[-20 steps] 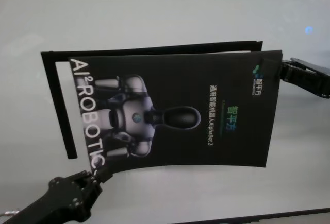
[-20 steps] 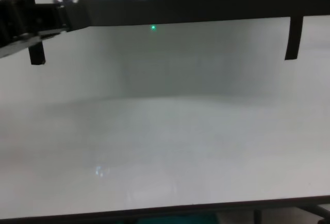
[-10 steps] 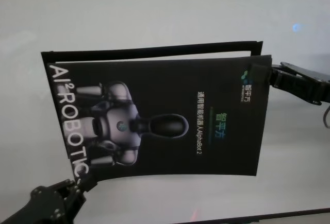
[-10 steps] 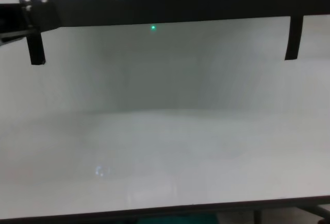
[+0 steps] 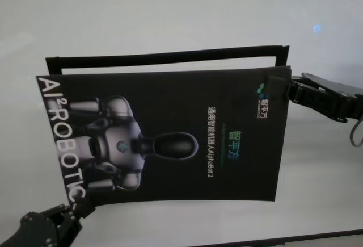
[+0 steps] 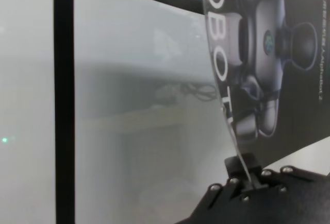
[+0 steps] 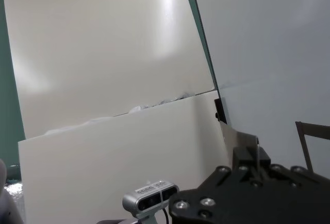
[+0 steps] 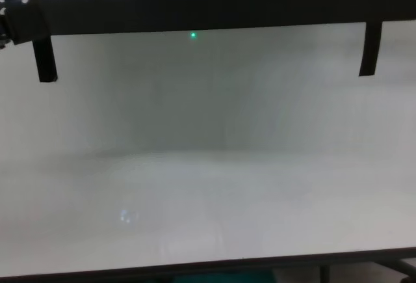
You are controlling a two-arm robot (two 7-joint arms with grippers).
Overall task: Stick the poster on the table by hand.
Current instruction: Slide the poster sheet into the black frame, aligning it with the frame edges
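Observation:
The poster (image 5: 170, 139), a black glossy sheet with a grey-white robot and white lettering, hangs above the white table (image 5: 170, 8), held at two opposite corners. My left gripper (image 5: 78, 209) is shut on its near left corner, below the lettering. The left wrist view shows that gripper (image 6: 246, 175) pinching the curved poster (image 6: 278, 54) at its edge. My right gripper (image 5: 285, 88) is shut on the far right corner by the small logo. In the right wrist view that gripper (image 7: 253, 158) clamps the sheet's thin edge. In the chest view the poster (image 8: 227, 0) fills the top, above the table (image 8: 208, 166).
Narrow black strips (image 5: 164, 55) form a frame outline on the table, partly hidden under the poster. One strip (image 6: 63, 100) runs along the poster's far edge, and two strip ends (image 8: 44, 58) (image 8: 369, 49) show below it. The table's dark front edge (image 8: 208, 267) is near.
Both grippers have carried the poster to the left and nearer to me, so it now covers more of the strip frame. Both grips are unchanged.

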